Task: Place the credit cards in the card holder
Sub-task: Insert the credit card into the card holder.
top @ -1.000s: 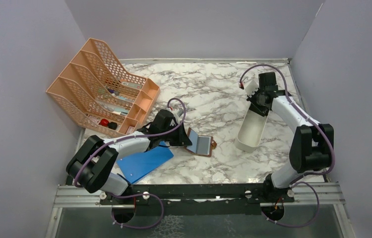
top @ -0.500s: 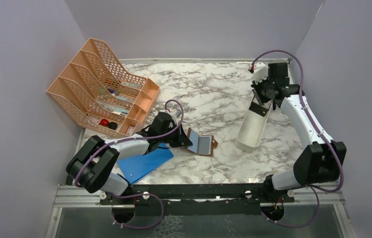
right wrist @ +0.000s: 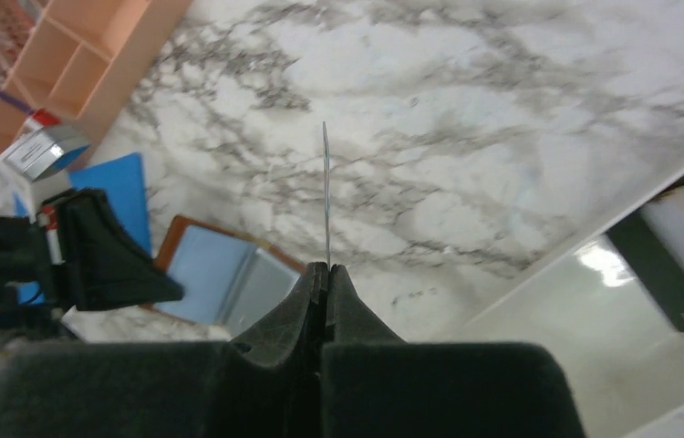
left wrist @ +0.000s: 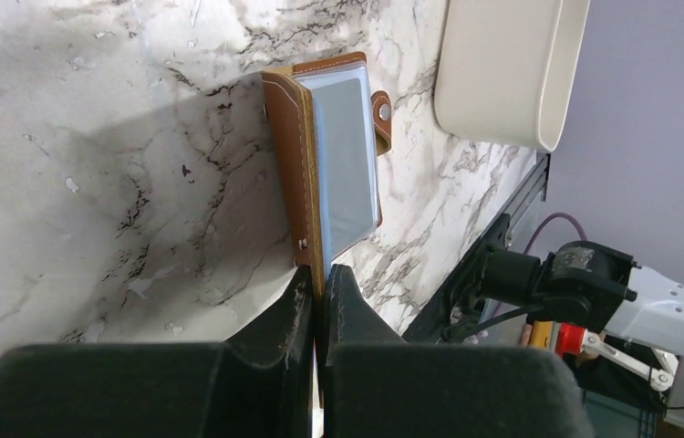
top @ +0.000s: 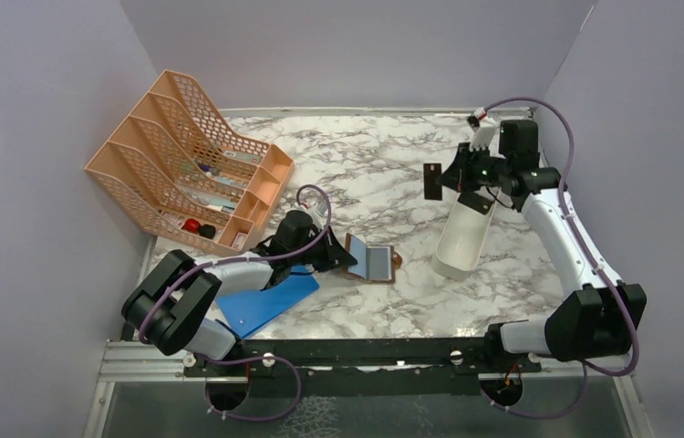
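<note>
The brown leather card holder [top: 373, 264] lies open on the marble, snap tab [left wrist: 381, 117] at its right edge. Light blue plastic sleeves show inside it. My left gripper [top: 336, 256] is shut on the card holder's raised left flap [left wrist: 299, 164], its tips at the flap's near corner [left wrist: 320, 276]. My right gripper [top: 455, 179] is shut on the dark credit card [top: 432, 182] and holds it in the air, left of the white tray's far end. In the right wrist view the card shows edge-on as a thin line [right wrist: 326, 192] above the card holder [right wrist: 220, 274].
A white oblong tray [top: 462, 239] lies right of the card holder. An orange mesh rack [top: 188, 173] stands at the back left. A bright blue flat board [top: 265, 297] lies under my left arm near the front edge. Grey walls close in both sides.
My right gripper has risen out of the white tray with the dark card and swung it left, clear of the tray. My left gripper has kept its hold on the flap.
</note>
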`<state>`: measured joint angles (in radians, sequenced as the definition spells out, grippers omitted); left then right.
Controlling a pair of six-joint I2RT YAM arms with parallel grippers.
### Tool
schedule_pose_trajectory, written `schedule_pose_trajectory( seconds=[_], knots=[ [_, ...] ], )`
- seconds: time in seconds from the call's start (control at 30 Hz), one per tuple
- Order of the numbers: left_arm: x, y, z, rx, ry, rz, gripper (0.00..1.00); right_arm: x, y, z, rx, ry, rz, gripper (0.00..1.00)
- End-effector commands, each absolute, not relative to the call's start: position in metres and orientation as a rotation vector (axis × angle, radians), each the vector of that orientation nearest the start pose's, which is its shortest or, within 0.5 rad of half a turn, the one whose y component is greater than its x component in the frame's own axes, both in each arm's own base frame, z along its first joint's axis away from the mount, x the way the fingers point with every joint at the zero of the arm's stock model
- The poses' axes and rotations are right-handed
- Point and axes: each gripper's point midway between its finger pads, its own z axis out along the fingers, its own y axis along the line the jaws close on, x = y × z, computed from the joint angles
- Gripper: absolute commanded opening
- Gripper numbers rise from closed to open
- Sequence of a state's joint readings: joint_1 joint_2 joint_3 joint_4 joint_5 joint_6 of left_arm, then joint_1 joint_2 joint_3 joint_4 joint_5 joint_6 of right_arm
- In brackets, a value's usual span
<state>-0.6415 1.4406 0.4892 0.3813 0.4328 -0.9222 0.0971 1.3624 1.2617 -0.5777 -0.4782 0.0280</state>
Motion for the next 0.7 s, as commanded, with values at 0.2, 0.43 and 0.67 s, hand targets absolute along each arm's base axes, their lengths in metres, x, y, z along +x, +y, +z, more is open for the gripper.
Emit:
schedule_pose_trajectory(
  seconds=[0.2, 0.43, 0.67],
  knots=[
    [0.227, -0.290, 0.057, -0.083, 2.391, -1.261, 0.25, 0.287, 0.200, 0.229, -0.226, 2.115, 1.203, 0.01],
    [0.225, -0.279, 0.047, -0.079, 2.422, -1.174, 0.38, 0.243, 0.234, 0.171, -0.183, 2.294, 1.257, 0.01],
    [0.227, -0.267, 0.049, -0.073, 2.425, -1.079, 0.41, 0.233, 0.256, 0.128, -0.155, 2.380, 1.241, 0.01]
  ],
)
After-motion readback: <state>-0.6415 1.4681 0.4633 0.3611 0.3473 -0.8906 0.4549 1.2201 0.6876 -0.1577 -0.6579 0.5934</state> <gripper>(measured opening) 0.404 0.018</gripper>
